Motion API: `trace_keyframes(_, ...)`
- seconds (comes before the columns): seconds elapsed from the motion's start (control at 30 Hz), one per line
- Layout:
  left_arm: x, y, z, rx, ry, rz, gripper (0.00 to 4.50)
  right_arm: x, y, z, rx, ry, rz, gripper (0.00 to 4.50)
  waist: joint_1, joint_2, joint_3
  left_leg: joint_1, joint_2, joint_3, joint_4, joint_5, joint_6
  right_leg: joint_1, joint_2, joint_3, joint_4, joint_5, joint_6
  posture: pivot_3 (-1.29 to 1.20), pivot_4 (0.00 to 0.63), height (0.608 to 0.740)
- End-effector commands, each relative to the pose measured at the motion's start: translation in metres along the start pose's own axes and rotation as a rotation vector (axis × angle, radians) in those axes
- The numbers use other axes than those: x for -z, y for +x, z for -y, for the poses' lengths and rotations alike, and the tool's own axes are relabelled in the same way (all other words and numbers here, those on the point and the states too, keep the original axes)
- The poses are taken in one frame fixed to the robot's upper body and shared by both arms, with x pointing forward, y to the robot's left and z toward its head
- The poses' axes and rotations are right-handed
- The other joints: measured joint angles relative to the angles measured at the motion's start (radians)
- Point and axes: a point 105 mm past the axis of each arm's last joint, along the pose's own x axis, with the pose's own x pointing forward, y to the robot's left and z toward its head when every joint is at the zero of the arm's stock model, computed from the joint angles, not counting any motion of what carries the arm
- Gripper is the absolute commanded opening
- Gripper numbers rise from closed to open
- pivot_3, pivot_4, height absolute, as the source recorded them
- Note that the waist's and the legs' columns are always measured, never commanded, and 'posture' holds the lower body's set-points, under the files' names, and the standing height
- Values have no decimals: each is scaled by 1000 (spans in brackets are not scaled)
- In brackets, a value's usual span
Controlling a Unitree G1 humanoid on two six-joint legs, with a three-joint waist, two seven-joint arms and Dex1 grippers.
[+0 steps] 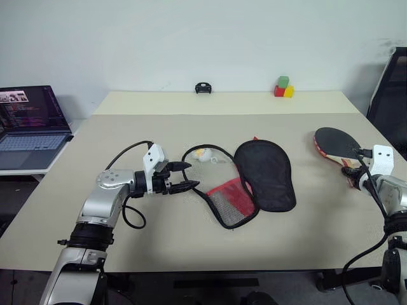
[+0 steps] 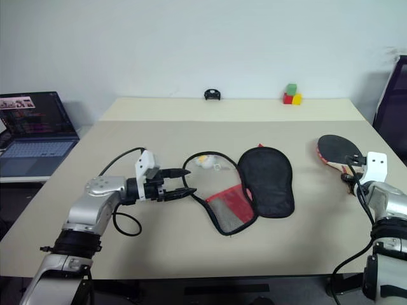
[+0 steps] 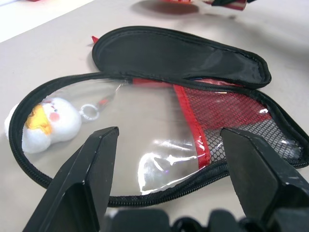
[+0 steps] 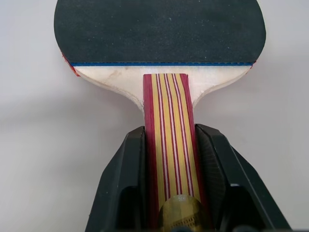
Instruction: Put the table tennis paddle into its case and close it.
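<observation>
Table tennis paddle: black rubber face, striped wooden handle; at the right side of the bench, blade raised off the surface, handle pinched between the fingers of the right claw.

Case: unzipped and lying open mid-bench; black flap folded out toward the right, red mesh and clear panel toward the left; small white ball charm resting by its zipper rim.

Left claw: fingers spread, empty, just beside the case's left rim.

Far edge: coloured blocks, small black object. Laptop beyond the bench's left side.
</observation>
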Motion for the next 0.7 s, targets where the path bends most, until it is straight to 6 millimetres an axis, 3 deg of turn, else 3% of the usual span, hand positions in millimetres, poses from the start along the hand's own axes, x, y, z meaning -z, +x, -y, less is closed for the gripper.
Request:
trace_keyframes(0.03, -16, -4, -4, -15, 47, 38, 3663, -33, -15, -12, -45, -1, 112, 1176, 0, 0, 0, 0, 0, 0, 0, 0, 0, 0, 0, 0, 0, 0, 0, 0, 150, 740)
trace_keyframes(0.43, -15, -4, -4, -16, 46, 32, 3663, -28, -49, -92, -244, -27, 80, 1176, 1, 0, 0, 0, 0, -1, 0, 0, 0, 0, 0, 0, 0, 0, 0, 0, 150, 740)
trace_keyframes(0.53, -14, -3, -3, -12, 44, 30, 3663, -16, -57, -124, -297, -16, 49, 1176, 1, 0, 0, 0, 0, -2, 0, 0, 0, 0, 0, -1, 0, 0, 0, 0, 150, 740)
trace_keyframes(0.7, -15, -2, -4, -9, 47, 31, 3663, 2, -67, -156, -331, 7, 6, 1176, 3, 0, 0, -1, 0, -2, 0, 0, 0, 0, 0, -1, 0, 0, 0, 0, 150, 740)
